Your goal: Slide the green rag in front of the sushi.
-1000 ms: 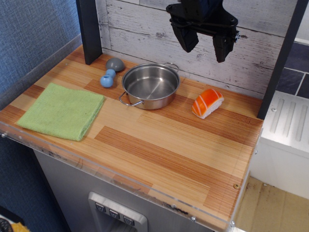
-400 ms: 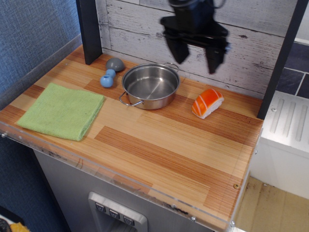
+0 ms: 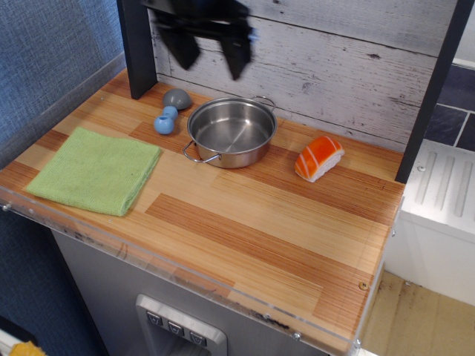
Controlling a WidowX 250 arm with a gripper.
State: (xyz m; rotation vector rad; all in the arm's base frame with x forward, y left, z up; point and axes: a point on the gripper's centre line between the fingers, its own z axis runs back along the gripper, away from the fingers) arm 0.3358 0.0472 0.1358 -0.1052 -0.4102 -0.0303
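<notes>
The green rag [image 3: 95,170] lies flat at the left front of the wooden counter. The sushi [image 3: 319,157], orange with a white base, sits at the right rear, to the right of the steel pot [image 3: 231,132]. My gripper [image 3: 209,61] hangs in the air at the top of the view, above the counter's back and the left half of the pot's far rim. Its two dark fingers are spread apart and hold nothing. It is motion-blurred. It is well above and to the right of the rag.
A blue-grey dumbbell-shaped toy [image 3: 169,110] lies behind the rag, left of the pot. A dark post [image 3: 136,48] stands at the back left and another [image 3: 438,81] at the right. A white plank wall [image 3: 334,59] backs the counter. A clear strip edges the counter's front.
My gripper has swept left along the back wall, from above the sushi and pot's right side to above the pot's left side. The rag, pot and sushi have not moved.
</notes>
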